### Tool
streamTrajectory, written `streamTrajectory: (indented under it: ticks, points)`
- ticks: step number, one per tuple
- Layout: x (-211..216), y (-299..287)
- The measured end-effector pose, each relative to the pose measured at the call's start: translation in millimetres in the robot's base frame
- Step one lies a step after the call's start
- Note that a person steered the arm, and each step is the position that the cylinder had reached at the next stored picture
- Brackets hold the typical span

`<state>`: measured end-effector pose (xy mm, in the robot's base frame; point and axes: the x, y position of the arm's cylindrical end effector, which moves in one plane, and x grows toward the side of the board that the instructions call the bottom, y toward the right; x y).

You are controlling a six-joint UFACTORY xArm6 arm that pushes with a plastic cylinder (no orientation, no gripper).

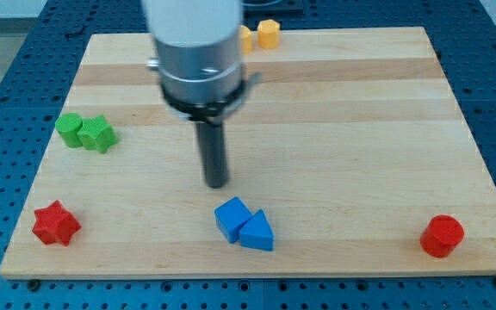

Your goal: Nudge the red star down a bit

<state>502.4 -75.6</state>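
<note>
The red star (56,224) lies near the board's bottom left corner. My tip (217,183) stands on the board near the middle, well to the right of the star and slightly higher in the view. It is just above the blue cube (232,217) and the blue triangle (257,232), touching neither.
A green cylinder (69,129) and a green star (98,134) sit together at the left. A red cylinder (442,236) is at the bottom right. A yellow block (269,34) and another yellow block (246,39), partly hidden by the arm, sit at the wooden board's (360,129) top edge.
</note>
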Motion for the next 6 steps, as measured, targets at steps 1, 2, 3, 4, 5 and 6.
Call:
streamTrajectory:
  ticks: [1, 2, 3, 4, 5, 6]
  points:
    - [0, -81]
    - [5, -151]
    - [26, -212]
    - [55, -228]
    - [93, -224]
    - [101, -213]
